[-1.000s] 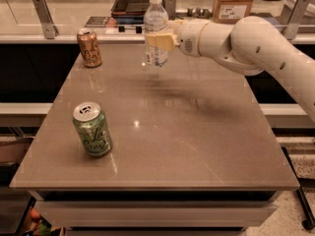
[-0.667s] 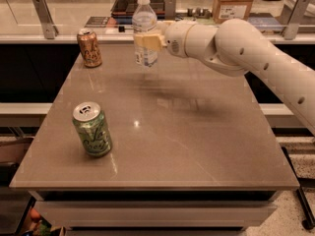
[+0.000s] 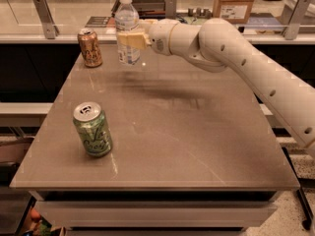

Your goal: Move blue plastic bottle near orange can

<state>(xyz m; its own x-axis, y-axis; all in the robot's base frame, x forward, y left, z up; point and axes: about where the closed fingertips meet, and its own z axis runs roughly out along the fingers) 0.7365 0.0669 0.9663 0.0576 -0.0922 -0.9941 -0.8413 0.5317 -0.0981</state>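
Note:
The blue plastic bottle is a tall clear bottle with a white cap, upright at the far left part of the table. My gripper is shut on its middle, reaching in from the right, and holds it just above the table. The orange can stands upright at the table's far left corner, a short way left of the bottle and apart from it.
A green can with white script stands upright at the near left of the grey table. My white arm spans the far right. A counter with a cardboard box and brackets runs behind the table.
My gripper has carried the bottle to the left along the far side of the table, closer to the orange can. Both cans have stayed put.

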